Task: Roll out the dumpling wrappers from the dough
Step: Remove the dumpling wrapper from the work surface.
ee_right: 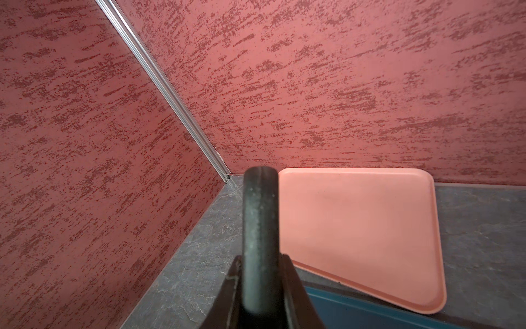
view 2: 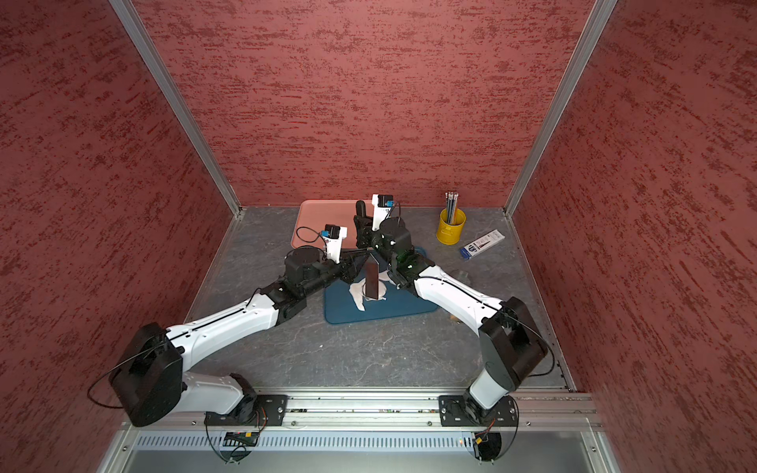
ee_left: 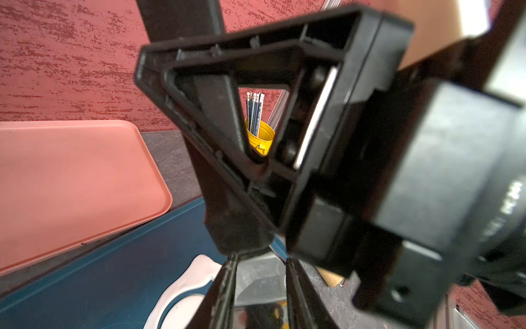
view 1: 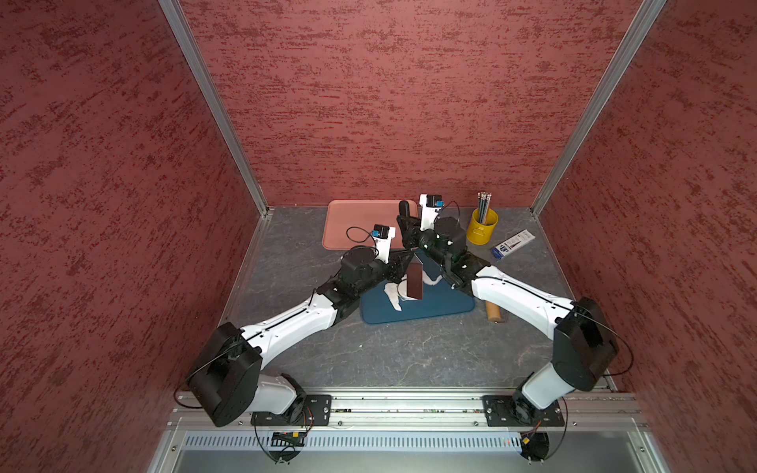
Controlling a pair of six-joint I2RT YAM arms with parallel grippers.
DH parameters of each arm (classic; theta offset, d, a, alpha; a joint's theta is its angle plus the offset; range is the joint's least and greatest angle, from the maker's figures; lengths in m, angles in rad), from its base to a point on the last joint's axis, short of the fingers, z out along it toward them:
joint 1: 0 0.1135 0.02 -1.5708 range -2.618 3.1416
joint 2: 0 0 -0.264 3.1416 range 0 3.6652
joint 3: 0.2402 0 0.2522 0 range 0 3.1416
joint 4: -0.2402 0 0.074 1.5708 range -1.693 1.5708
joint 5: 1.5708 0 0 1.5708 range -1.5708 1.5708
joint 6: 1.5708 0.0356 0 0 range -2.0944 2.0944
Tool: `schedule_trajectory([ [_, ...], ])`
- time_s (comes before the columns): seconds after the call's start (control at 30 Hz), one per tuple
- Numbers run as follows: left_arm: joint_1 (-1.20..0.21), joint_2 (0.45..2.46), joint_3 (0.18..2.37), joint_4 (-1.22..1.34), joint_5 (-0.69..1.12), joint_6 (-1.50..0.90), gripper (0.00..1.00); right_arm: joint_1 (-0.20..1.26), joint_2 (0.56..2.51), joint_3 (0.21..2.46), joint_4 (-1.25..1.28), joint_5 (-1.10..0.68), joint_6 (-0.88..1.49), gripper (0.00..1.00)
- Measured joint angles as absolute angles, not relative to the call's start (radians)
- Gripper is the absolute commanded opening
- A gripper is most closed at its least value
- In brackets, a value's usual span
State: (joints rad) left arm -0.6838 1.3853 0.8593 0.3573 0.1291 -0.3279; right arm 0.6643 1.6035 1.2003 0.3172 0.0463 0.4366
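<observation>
Both top views showed rough, red-mottled walls [view 1: 389,102] closing in a grey, marble-veined desk [view 1: 389,352]. Two white-and-black arms reached in from the near rail and met over the middle. A smooth pink tray [view 1: 352,225] with rounded corners lay at the back of the desk. Just in front of it sat a dark blue tray [view 1: 442,305] of the same shape.

The dough [view 1: 393,293] lay on the blue tray as a flat white sheet of ragged outline. In the left wrist view its edge [ee_left: 196,273] curved around a patch of bare blue. Over it stood a dark, glossy flat plate [view 1: 415,280], upright, with a peaked top.

A wooden rolling pin [view 1: 493,313] lay beside the blue tray, partly under the right arm. A yellow metal cup [view 1: 483,227] stood near the back wall with pencils [view 1: 484,204] upright in it. Close by it lay a flat blue-and-white box [view 1: 513,244].

The right claw [ee_right: 260,270] was clamped on a matte black round handle [ee_right: 260,216] pointing towards the back corner. The left claw [ee_left: 260,265] had its fingers [ee_left: 227,284] apart with a shiny surface in the gap. Whether it gripped anything could not be told.
</observation>
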Motion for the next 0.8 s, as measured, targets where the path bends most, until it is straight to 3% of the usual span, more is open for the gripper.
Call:
schedule_trajectory([
  [0.17,-0.684,1.415,0.883,0.377,0.154,-0.318,0.50,0.653,1.587,1.179,0.336,0.046,0.423,0.00],
  [0.37,-0.685,1.436,0.920,0.354,0.125,-0.303,0.51,0.673,1.551,1.162,0.347,0.001,0.434,0.00],
  [0.5,-0.682,1.436,0.935,0.346,0.097,-0.314,0.27,0.672,1.539,1.162,0.348,-0.015,0.429,0.00],
  [0.6,-0.673,1.436,0.934,0.353,0.108,-0.306,0.00,0.672,1.537,1.162,0.343,-0.017,0.419,0.00],
  [0.67,-0.673,1.436,0.934,0.352,0.113,-0.297,0.00,0.672,1.532,1.162,0.327,-0.016,0.418,0.00],
  [0.73,-0.672,1.435,0.930,0.352,0.136,-0.269,0.00,0.672,1.517,1.163,0.286,-0.015,0.419,0.24],
  [0.8,-0.666,1.435,0.929,0.342,0.167,-0.225,0.00,0.669,1.498,1.177,0.204,-0.019,0.436,0.38],
])
